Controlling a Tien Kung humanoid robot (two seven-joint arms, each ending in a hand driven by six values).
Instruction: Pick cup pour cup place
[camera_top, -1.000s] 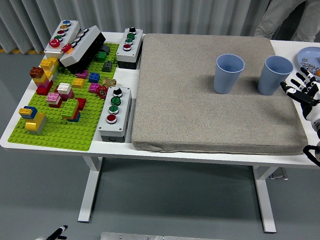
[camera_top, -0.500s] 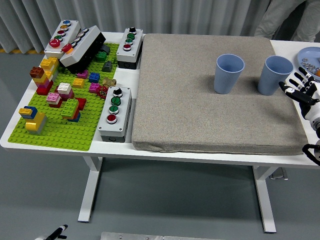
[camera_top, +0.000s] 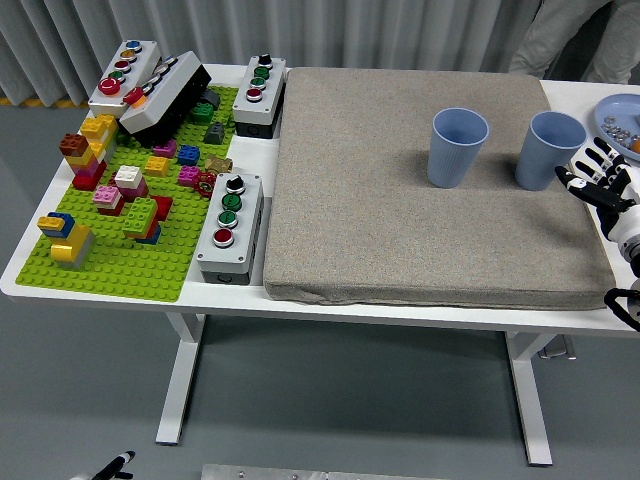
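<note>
Two light blue cups stand upright on the grey mat (camera_top: 400, 220). One cup (camera_top: 456, 147) is near the mat's middle back, the other cup (camera_top: 548, 150) is at its right side. My right hand (camera_top: 590, 172) hovers just right of the second cup with fingers spread, holding nothing and a small gap from the cup's wall. The left hand just shows at the bottom left edge of the view.
A green brick baseplate (camera_top: 120, 270) with several coloured bricks fills the table's left part. Button boxes (camera_top: 230, 225) stand beside it and at the back left. A blue plate (camera_top: 618, 112) with small items sits at the far right. A person stands behind the table at top right.
My right hand has crept slightly left toward the right cup. Both cups are where they were.
</note>
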